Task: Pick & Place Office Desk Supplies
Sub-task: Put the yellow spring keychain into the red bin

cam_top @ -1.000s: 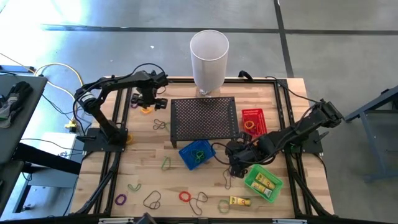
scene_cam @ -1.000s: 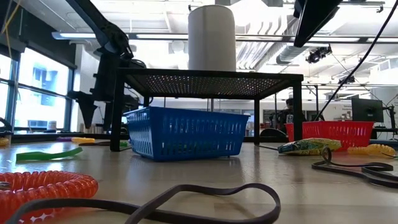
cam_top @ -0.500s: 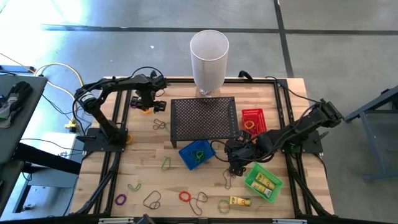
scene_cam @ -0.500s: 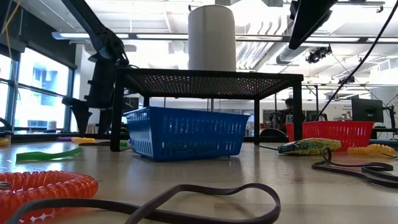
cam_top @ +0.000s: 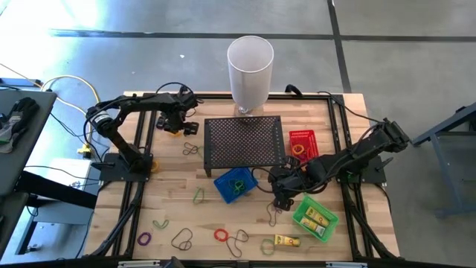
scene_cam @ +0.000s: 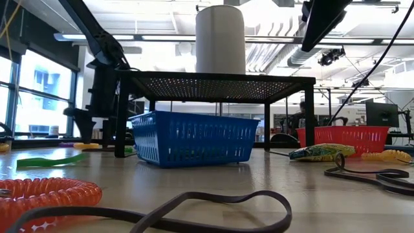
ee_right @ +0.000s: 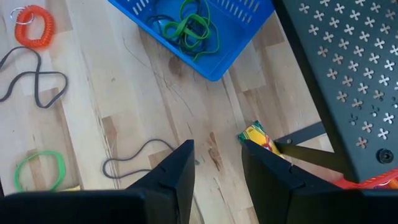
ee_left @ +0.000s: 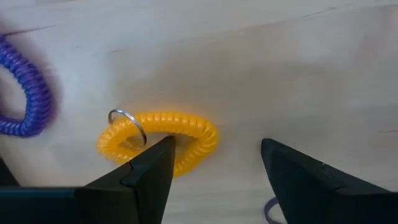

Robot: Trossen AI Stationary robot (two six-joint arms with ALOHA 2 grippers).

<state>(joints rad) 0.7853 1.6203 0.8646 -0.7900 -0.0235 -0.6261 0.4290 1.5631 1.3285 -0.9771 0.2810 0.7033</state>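
— Largest first? Black mesh stand (cam_top: pixel 244 141) at table centre, blue basket (cam_top: pixel 236 184) at its 6 o'clock.
— Grippers?
— Left gripper (ee_left: pixel 214 165) spread wide, empty, right over orange coil loop (ee_left: pixel 158 140) at stand's 9 o'clock. Right gripper (ee_right: pixel 216 163) part-open, grasping nothing, at 5 o'clock.

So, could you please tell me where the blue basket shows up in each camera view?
High view: blue basket, just in front of the black mesh stand.
Low view: centre, under the stand.
Left wrist view: not in it.
Right wrist view: upper middle, beside the stand.
Shared landmark: the stand.
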